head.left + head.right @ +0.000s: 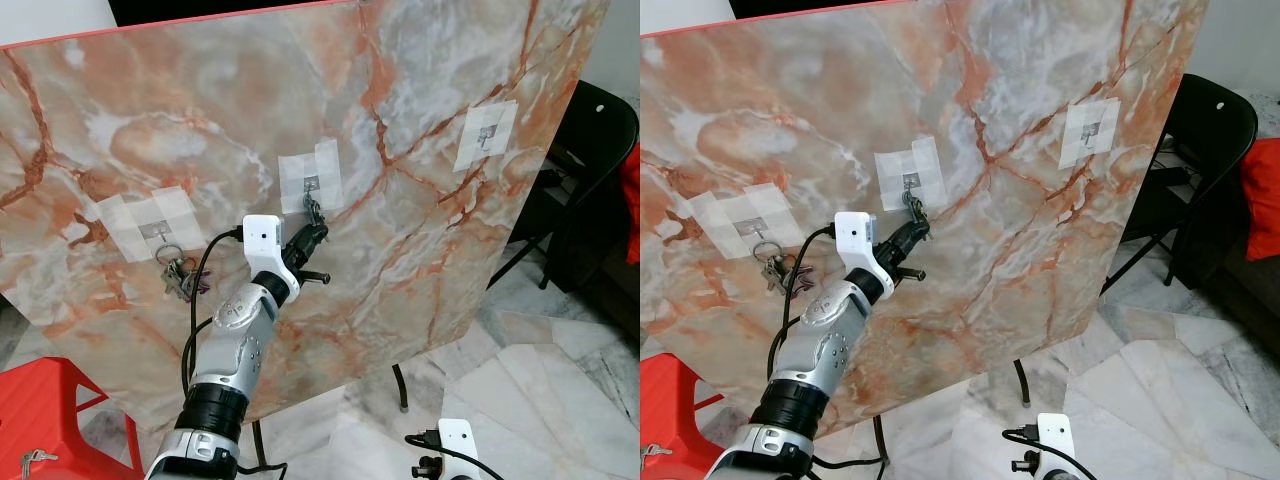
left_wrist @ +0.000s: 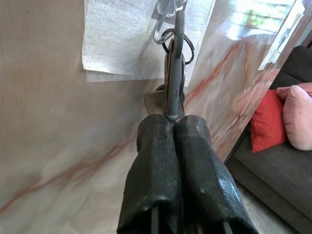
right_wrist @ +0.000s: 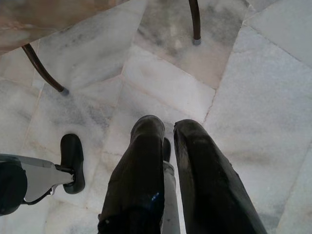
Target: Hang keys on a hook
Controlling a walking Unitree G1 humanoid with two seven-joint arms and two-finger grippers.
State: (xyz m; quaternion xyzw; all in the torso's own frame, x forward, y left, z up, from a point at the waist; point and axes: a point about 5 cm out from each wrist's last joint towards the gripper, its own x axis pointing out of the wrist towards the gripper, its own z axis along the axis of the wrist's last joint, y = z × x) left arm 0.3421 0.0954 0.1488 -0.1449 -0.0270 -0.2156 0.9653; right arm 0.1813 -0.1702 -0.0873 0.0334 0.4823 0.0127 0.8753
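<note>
A bunch of keys [image 1: 314,212] hangs by its ring [image 2: 173,38] at the middle hook [image 1: 311,183], which is taped to the tilted marble board [image 1: 420,250]. My left gripper [image 1: 318,233] is raised to the board just below that hook and is shut on the keys [image 2: 171,92], which stick up from between its fingers [image 2: 158,161]. I cannot tell whether the ring rests fully on the hook. My right gripper [image 3: 169,127] hangs low over the floor, with a narrow gap between its fingers.
A second key bunch [image 1: 178,275] hangs on the left hook [image 1: 160,233]. The right hook [image 1: 487,135] is bare. A black folding chair [image 1: 590,150] stands right of the board. A red stool [image 1: 50,410] stands at the lower left. The board's leg [image 1: 400,390] stands on marble floor.
</note>
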